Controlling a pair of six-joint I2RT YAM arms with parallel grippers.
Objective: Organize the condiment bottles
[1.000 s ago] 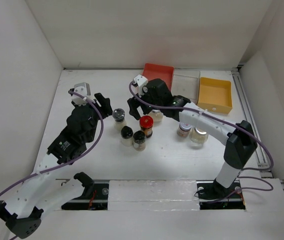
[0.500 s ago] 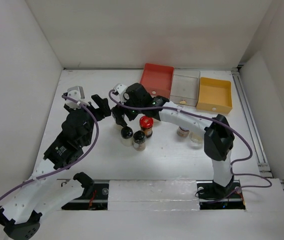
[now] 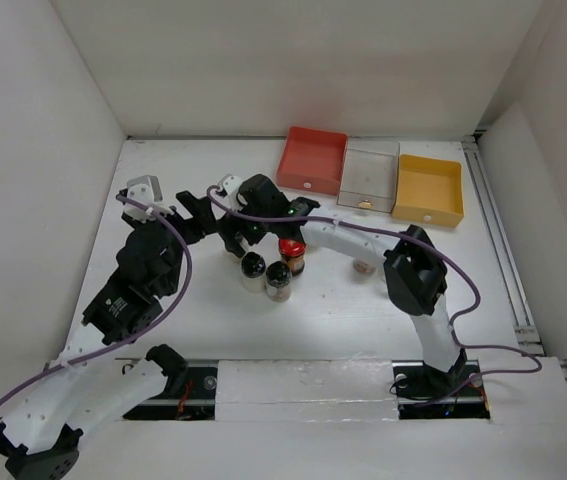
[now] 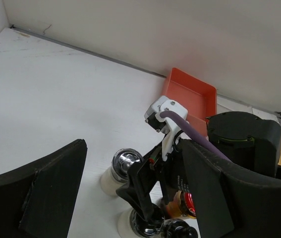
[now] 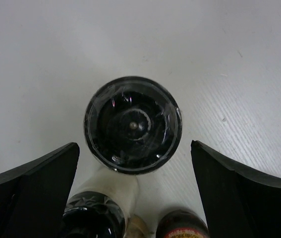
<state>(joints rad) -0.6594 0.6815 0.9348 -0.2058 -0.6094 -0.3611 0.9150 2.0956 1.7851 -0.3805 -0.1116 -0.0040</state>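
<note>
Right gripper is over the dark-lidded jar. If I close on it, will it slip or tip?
The dark-lidded jar is round and glossy, so it may twist or slip between the flat fingers of the right gripper. It stands upright, so whichever finger touches first could tip it. A black-topped jar sits right beside it and might get knocked.

a robot lab test cell: bare white walls (image 3: 293,60) box in a white table (image 3: 343,320); a cabled left arm (image 3: 138,285) and right arm (image 3: 418,280) are bolted to a rail (image 3: 198,388).
</note>
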